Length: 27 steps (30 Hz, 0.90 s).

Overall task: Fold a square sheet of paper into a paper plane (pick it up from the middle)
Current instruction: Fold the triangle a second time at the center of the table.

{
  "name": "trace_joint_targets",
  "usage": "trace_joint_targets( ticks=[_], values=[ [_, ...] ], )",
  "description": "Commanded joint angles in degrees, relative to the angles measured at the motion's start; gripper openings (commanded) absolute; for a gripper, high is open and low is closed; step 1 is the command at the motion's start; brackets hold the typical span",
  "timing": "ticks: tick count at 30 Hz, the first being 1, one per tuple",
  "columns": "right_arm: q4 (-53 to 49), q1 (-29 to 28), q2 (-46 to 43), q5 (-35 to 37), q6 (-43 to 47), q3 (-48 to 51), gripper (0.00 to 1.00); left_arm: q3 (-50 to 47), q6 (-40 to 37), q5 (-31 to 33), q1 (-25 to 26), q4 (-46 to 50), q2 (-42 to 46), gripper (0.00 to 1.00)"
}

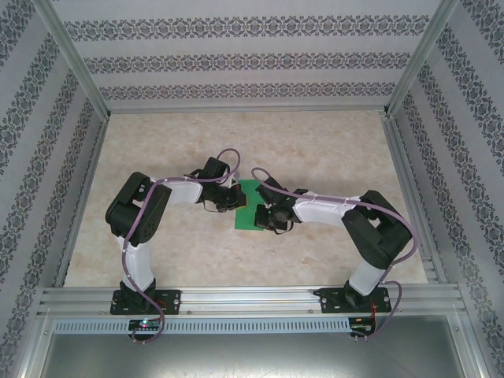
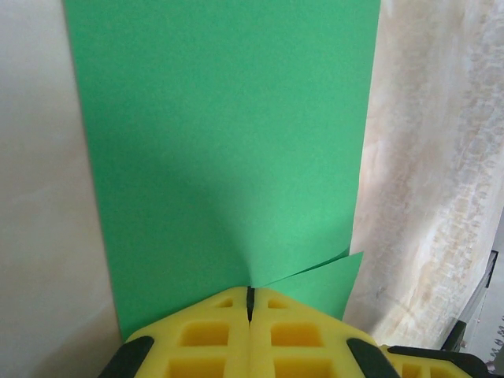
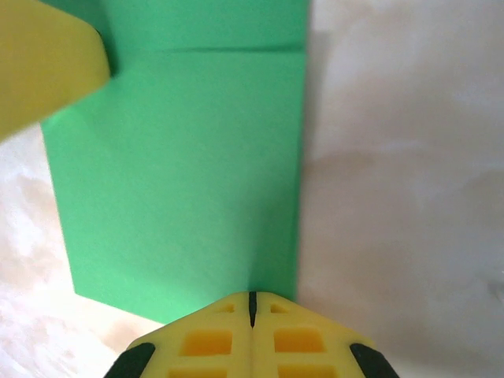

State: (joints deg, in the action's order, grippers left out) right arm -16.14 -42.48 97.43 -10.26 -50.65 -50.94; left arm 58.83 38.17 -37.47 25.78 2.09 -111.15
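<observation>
Clearly, left end effector (image 2: 250, 293) pinches creased green square sheet of paper (image 2: 228, 142); right end effector (image 3: 252, 298) closed at its edge.

The square sheet of paper (image 2: 220, 142) is thin, smooth, matt green paper. The left claw (image 2: 250, 303) and right claw (image 3: 252, 298) are matt yellow moulded plastic. The desk (image 1: 315, 150) looks like pale, smooth marbled stone, and the frame rail (image 1: 252, 298) is brushed metal.

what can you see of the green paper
The paper is thin, matte, bright green, lying flat on the table. It looks folded: a crease crosses it and a lower layer peeks out by the left hand, which pinches its edge. The right hand, shut, meets another edge.
</observation>
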Motion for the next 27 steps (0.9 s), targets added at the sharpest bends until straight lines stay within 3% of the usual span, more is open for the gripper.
trace_joint_targets(
  ticks=[1, 7, 11, 16, 27],
  values=[
    [-8.05, 0.48, -1.78, 1.3, 0.75, 3.93, 0.0, -3.9, 0.37, 9.28, -0.94, 10.71, -4.15, 0.01],
    [-7.91, 1.46, -6.31, 1.87, 1.13, 5.69, 0.0, -3.79, 0.26, 7.73, -0.98, 9.7, -4.05, 0.02],
    [-1.93, 1.37, -9.4, -0.01, 1.96, 4.25, 0.0, -3.2, 0.1, 6.74, -0.99, 9.39, -3.49, 0.02],
    [5.62, 1.18, -4.77, -5.7, 2.05, 0.53, 0.0, -3.0, 0.47, 5.98, -0.9, 9.25, -3.47, 0.02],
    [6.09, 1.54, 5.85, -6.39, 2.49, -6.2, 0.0, -3.15, 1.49, 6.53, -0.81, 9.05, -3.81, 0.02]
  ],
)
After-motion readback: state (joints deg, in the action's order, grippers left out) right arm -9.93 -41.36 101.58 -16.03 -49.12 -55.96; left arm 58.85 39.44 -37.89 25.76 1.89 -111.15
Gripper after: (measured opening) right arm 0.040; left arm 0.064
